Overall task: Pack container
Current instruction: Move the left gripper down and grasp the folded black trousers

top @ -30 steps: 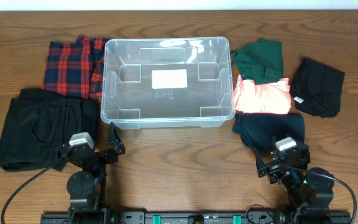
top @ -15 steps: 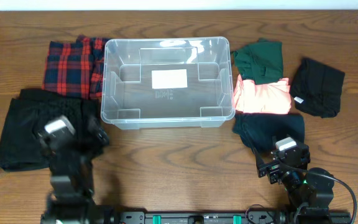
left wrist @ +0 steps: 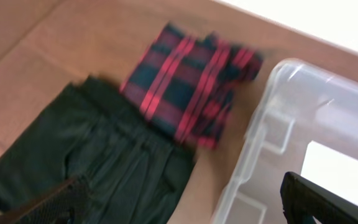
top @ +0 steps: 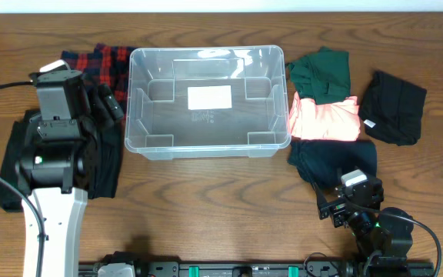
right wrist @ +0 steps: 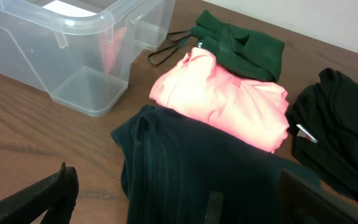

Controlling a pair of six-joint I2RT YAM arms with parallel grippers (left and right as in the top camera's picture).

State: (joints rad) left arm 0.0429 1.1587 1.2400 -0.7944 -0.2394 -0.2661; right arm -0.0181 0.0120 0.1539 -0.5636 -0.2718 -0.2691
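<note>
Container is sitting mid-tabletop, open side up. Left claw is gaping wide, gripping nothing, and hovering over black shorts beside the plaid garment, left of the container. Right claw is also spreading wide and empty, sitting low by the dark teal garment. Pink, green and black garments are lying right of the container.

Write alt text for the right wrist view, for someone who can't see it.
A clear container sits upper left on a wooden table. Beside it lie a pink garment, a green garment behind it, a dark garment in front and a black garment at right.
</note>
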